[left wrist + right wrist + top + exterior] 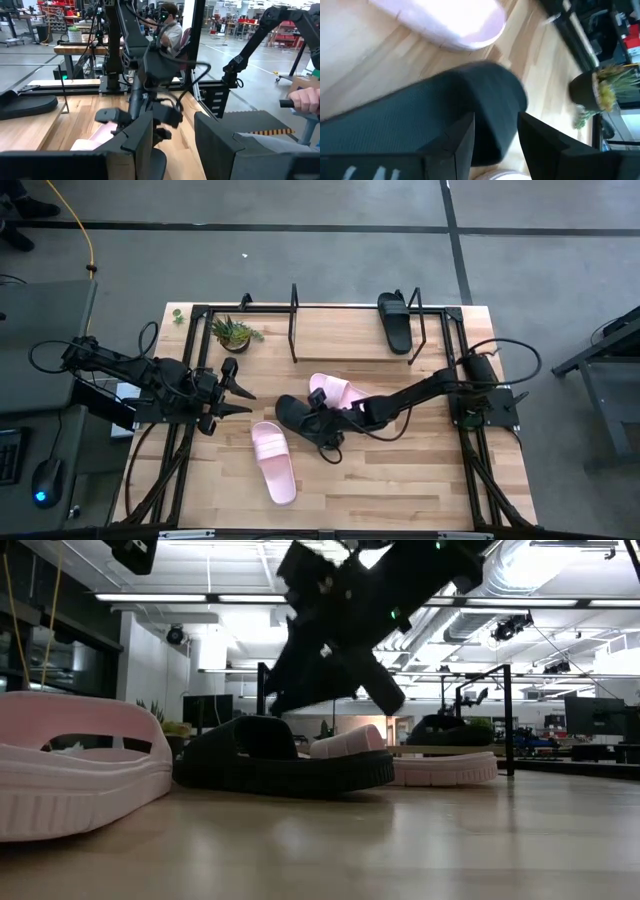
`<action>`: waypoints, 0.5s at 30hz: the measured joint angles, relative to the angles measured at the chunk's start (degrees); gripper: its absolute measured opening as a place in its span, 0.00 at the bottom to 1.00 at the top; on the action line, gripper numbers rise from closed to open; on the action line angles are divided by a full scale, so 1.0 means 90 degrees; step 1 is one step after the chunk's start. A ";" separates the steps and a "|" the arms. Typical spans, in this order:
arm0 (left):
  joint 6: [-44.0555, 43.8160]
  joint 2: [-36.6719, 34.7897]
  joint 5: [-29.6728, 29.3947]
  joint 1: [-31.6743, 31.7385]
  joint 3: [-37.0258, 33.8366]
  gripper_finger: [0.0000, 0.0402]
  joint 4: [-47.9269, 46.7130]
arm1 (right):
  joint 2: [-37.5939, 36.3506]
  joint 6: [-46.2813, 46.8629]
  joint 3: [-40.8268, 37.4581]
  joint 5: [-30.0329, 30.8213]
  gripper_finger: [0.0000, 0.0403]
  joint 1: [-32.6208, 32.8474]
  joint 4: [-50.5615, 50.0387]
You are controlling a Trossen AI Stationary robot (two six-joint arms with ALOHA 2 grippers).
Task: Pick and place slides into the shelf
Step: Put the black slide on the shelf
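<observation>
From above: right claw [318, 418] low over the black slide [296, 412] at mid-worktop [400, 480], that slide's long axis running roughly left to right, its near end towards the left arm. Far closer to the right arm than to the left. Just beside it, a pink slide [335, 391]; a second pink slide [274, 461] nearer the front edge; a second black slide [395, 321] already on the shelf [330, 340] at the back. Left claw [232, 388] parked near the left edge, fingers spread, holding nothing. From worktop height: black slide [285, 759] flat on its sole, matte, one wide arched strap, the right arm descending directly above it; contact hard to judge here. From the left wrist: spread fingers, nothing between them, the right arm ahead. From the right wrist: fingers [457, 145] standing either side of the black strap [485, 107], probably straddling rather than pinching; grip not confirmed. Potted plant [595, 92] beyond.
</observation>
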 joint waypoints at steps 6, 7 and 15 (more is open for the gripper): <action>0.0000 0.0000 0.0000 0.0001 0.0000 0.32 0.0004 | 0.0362 -0.0053 0.0000 0.0066 0.35 -0.0087 0.0162; 0.0000 0.0000 0.0000 0.0002 0.0000 0.32 0.0002 | 0.0396 -0.0053 0.0000 0.0108 0.35 -0.0104 0.0254; 0.0000 0.0000 -0.0032 0.0000 0.0002 0.32 0.0045 | 0.0547 -0.0002 0.0000 0.0095 0.35 -0.0267 0.0894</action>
